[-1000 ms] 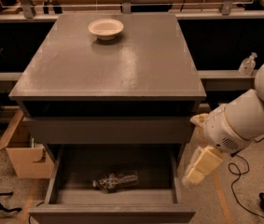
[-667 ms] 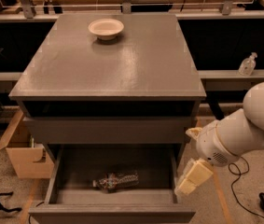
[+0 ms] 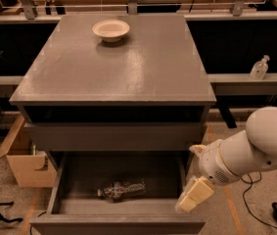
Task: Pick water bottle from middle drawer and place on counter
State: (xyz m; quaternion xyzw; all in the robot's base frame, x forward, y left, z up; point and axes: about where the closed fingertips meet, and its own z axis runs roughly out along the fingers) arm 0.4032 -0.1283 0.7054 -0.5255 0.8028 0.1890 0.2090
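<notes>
The water bottle point(image 3: 122, 190) lies on its side on the floor of the open middle drawer point(image 3: 118, 222), near the middle, its label band showing. The counter point(image 3: 113, 67) is the wide grey top above the drawers. My gripper point(image 3: 193, 196) hangs at the end of the white arm over the drawer's right front corner, to the right of the bottle and apart from it. It holds nothing that I can see.
A white bowl point(image 3: 111, 30) sits at the back of the counter. A closed drawer front point(image 3: 116, 136) is above the open drawer. A cardboard box point(image 3: 26, 161) stands on the floor at left. A pump-top dispenser bottle point(image 3: 259, 67) sits on a ledge at right. Cables lie at lower right.
My arm and gripper have moved down and to the left, from beside the cabinet's right side to over the drawer's right front corner. The bottle has not moved.
</notes>
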